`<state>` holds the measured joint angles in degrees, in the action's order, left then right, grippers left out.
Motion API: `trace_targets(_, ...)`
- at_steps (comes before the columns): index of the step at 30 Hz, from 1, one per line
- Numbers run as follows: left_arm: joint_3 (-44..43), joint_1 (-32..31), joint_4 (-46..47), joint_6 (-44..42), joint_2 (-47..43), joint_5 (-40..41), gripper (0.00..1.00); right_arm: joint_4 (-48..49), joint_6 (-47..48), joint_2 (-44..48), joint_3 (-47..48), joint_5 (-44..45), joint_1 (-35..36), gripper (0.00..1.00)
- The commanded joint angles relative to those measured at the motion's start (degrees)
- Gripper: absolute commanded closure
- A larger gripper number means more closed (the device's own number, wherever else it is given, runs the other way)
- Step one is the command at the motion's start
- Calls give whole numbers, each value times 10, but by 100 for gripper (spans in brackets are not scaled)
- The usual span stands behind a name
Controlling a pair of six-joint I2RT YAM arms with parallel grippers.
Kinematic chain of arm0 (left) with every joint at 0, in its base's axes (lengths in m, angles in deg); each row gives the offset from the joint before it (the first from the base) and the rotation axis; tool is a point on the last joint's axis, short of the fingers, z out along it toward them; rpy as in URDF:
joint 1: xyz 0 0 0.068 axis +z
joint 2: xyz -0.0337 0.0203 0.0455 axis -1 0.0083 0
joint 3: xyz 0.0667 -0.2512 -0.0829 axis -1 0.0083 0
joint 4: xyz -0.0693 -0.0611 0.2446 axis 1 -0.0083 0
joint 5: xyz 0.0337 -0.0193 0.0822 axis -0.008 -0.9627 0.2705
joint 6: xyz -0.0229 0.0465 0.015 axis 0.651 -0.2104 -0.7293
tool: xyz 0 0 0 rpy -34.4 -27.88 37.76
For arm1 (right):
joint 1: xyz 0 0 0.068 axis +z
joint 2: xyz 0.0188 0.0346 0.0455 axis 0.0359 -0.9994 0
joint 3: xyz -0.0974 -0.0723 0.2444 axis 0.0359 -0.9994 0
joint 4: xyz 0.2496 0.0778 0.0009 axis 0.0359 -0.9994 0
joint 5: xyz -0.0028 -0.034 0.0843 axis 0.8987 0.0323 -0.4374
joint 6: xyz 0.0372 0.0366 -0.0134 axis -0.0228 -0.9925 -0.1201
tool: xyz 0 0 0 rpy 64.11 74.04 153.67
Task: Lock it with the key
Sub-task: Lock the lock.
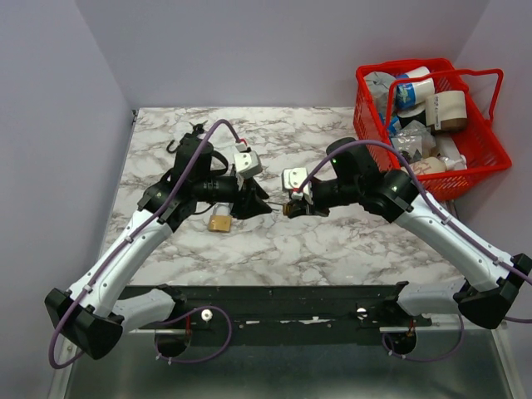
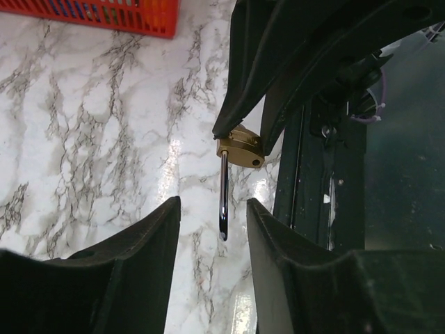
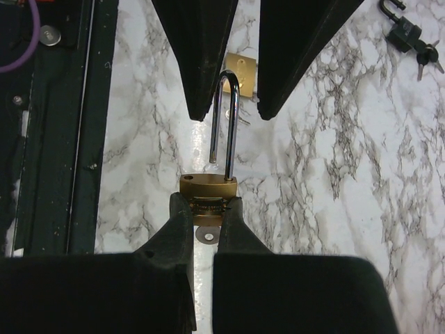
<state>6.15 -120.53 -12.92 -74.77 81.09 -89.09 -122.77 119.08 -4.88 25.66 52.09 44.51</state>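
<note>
The right pincer (image 3: 207, 209) grips the brass padlock (image 3: 208, 188) and the left pincer (image 2: 213, 205) stands wide around its raised shackle (image 3: 228, 104), so an off-centre squeeze could twist it loose (the key (image 3: 425, 59) sits in the bottom of the brass padlock).

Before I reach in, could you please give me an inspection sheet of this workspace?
Surface: white marble-patterned tabletop, no spills seen.
Job's things: silver key sitting in the held brass padlock; small brass padlock with its silver shackle open.
Clutter: second brass padlock lying flat on the tabletop; red plastic basket of containers, back right.
Grippers: right gripper shut on the small brass padlock's body; left gripper open, one jaw either side of the shackle.
Cables: purple cables run along both arms.
Surroundings: pale lilac walls; nothing else seen.
</note>
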Motion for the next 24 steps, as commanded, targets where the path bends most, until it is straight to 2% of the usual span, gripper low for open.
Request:
trace_targets(1,-3,-13,13,-3,4,35,54,5,5,-4,11,12,5,99)
trace_targets(5,-5,-16,12,-3,6,39,62,3,10,-3,11,16,9,99)
trace_targets(8,-8,-18,18,10,8,35,83,3,15,-3,13,22,11,99)
trace_targets(9,-6,-19,22,16,8,36,98,3,10,-4,14,22,12,99)
trace_targets(13,3,-19,32,41,3,45,100,2,-10,-6,25,22,11,99)
trace_targets(14,4,-18,35,50,1,42,100,9,-23,-7,27,30,11,93)
trace_targets(15,7,-17,40,53,-7,40,100,8,-43,-8,32,34,11,80)
trace_targets(16,11,-14,46,58,-13,34,100,7,-50,-8,34,40,11,40)
trace_targets(17,16,-6,68,68,-20,23,100,5,-59,-2,35,45,11,24)
trace_targets(19,34,2,95,82,-47,-11,100,6,-78,10,29,47,11,0)
trace_targets(21,51,15,148,130,-72,-40,100,1,-86,28,25,37,10,0)
trace_targets(24,61,22,194,150,-89,-82,100,-24,-101,45,33,12,9,0)
